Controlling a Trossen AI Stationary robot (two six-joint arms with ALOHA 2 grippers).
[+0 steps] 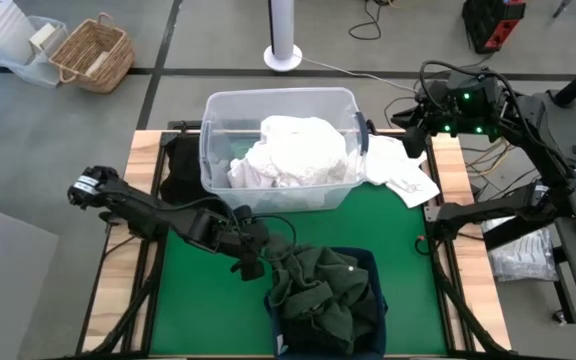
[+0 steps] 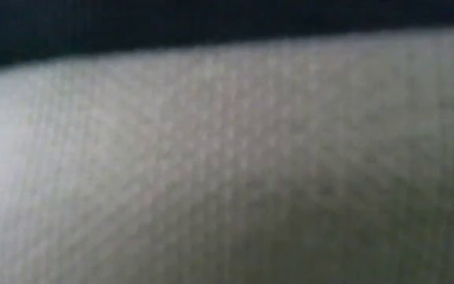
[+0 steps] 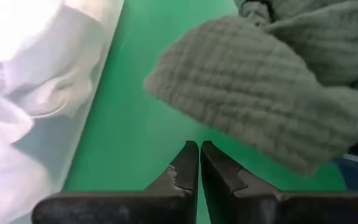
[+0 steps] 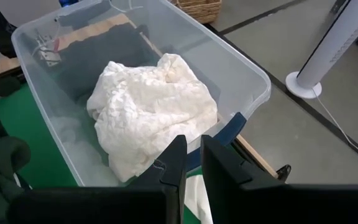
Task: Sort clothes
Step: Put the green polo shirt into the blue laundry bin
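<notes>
While shut and empty, left claw (image 3: 199, 163) sits beside dark green garment (image 3: 272, 81).

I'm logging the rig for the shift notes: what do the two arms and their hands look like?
Both arms are dark, jointed and slim. The left hand has two flat black fingers with notched inner edges. The right hand has matching black fingers; green lights glow on the right arm's wrist housing, with black cables looping beside it.
</notes>
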